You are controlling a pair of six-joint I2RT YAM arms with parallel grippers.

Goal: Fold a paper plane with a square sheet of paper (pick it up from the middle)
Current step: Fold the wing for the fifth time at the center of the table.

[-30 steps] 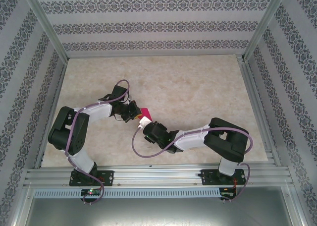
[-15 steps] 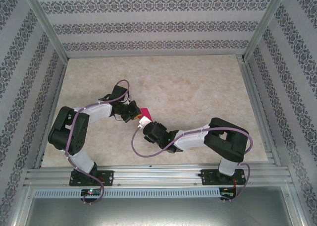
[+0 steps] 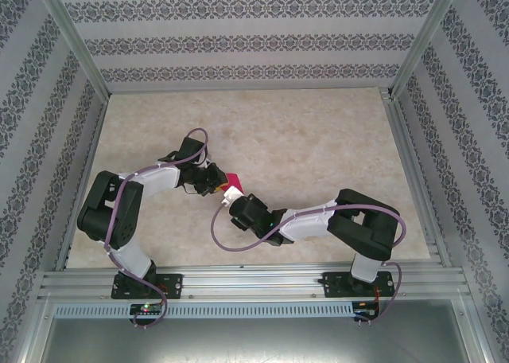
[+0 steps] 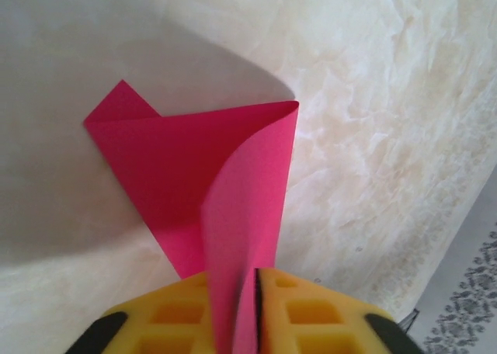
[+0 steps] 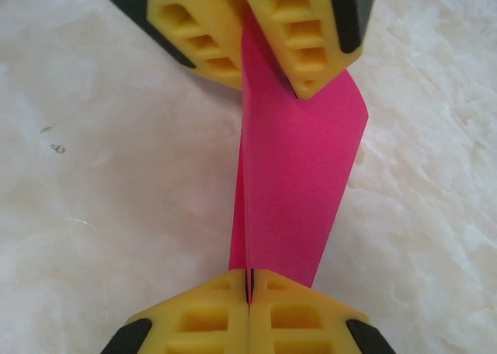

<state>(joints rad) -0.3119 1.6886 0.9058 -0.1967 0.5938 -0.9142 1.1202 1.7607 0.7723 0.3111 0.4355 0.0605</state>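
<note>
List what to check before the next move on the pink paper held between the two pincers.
1. Right pincer shut on the pink paper: ok.
2. Left pincer clamped: cannot tell; the paper runs through it, with a thin dark slit beside it.
3. Paper spans from one pincer to the other: ok.
4. Fold pressed flat: not ok; one layer curls open.
5. Paper untorn: ok, on what shows.

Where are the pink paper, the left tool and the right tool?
pink paper point(image 5: 299, 183), right wrist view, flat middle.
left tool point(image 4: 239, 275), left wrist view, between fingertips.
right tool point(image 5: 248, 276), right wrist view, between fingertips.
</note>
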